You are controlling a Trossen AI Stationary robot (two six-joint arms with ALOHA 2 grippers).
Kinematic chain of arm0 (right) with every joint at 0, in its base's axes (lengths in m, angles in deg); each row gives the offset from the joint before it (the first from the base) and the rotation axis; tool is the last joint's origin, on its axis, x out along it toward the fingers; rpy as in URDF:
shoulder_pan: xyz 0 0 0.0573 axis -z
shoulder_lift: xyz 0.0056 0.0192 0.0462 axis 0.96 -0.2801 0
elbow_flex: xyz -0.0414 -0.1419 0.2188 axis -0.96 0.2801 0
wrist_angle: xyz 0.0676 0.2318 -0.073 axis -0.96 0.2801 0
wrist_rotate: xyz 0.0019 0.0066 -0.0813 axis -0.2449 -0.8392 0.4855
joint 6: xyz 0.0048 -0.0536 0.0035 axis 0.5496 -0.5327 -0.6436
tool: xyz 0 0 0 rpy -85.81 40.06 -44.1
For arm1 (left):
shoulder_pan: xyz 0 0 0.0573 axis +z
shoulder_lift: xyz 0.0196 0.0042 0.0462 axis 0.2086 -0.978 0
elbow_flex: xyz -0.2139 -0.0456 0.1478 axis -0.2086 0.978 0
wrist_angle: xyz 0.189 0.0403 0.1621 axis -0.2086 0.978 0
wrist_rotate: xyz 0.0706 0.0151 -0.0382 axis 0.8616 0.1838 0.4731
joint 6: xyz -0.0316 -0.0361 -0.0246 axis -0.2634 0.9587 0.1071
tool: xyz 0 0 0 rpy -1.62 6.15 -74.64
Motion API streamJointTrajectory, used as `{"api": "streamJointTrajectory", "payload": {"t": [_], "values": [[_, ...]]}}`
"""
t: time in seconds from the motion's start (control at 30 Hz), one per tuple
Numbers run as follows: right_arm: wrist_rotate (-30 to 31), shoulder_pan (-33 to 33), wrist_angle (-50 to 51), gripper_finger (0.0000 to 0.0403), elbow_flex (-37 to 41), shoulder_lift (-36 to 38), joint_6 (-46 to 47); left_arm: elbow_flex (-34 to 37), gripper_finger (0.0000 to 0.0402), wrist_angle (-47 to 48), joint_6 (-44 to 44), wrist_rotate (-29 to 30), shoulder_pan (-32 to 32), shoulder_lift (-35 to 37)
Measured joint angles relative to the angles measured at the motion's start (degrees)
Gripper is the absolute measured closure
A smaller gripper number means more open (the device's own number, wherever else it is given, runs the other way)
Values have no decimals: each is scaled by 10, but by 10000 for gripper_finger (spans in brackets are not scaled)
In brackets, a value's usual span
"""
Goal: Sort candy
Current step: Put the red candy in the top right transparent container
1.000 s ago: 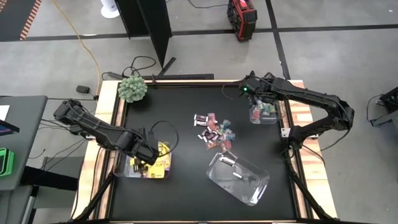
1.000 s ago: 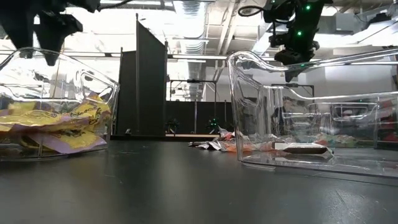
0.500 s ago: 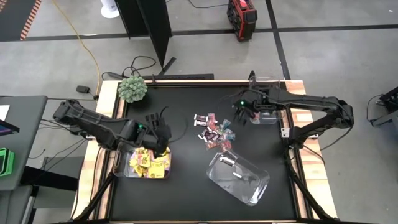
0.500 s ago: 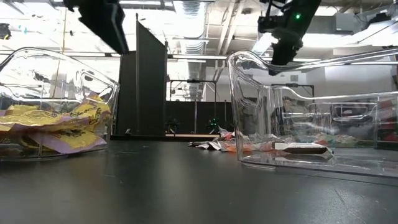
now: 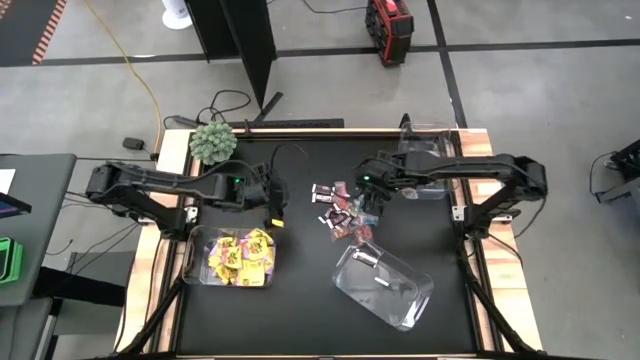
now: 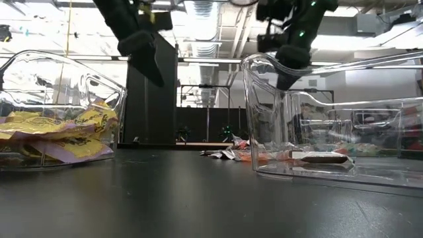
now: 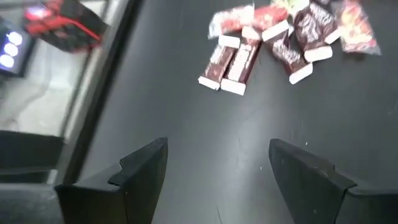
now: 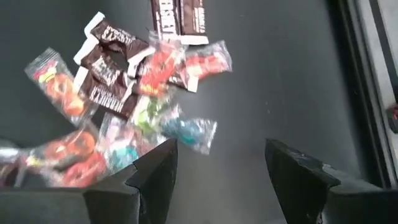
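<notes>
A: Where do we stand with the candy (image 5: 345, 212)?

B: The loose pile sits at the table's (image 5: 300, 300) centre, a little toward one o'clock — brown bars on its nine-o'clock edge, clear wrappers with red and teal sweets on the other. The yellow packets (image 5: 240, 256) already lie in the bin (image 5: 196, 268) at eight o'clock, so we judge that kind done or nearly so.

A: And the other bins?

B: One clear bin (image 5: 386, 286) at five o'clock holds a bar or two; another (image 5: 425, 188) at two o'clock is partly hidden by the right arm, so we cannot tell its load.

A: Why are both arms over the middle?

B: We read it as both reaching for the pile. The left gripper (image 5: 274, 208) hangs at nine o'clock of it, apart from the bars; the right gripper (image 5: 372, 199) hangs at the pile's two-o'clock edge.

A: The jaws?

B: Both spread wide and empty — in each wrist view we see bare table between the fingers, nothing pinched. The left fingers (image 7: 137, 177) point toward the bars (image 7: 230, 62); the right fingers (image 8: 152, 174) frame the teal sweet (image 8: 189, 132).
</notes>
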Motion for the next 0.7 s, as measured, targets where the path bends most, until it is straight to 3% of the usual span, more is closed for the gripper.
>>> {"api": "streamJointTrajectory", "payload": {"t": [0.37,0.7], "values": [[-109,46,-94,145,0,-91,-34,10,128,-42,5,-8,41,0],[-144,55,-87,145,-31,-169,-30,10,128,-23,-8,0,41,0]]}}
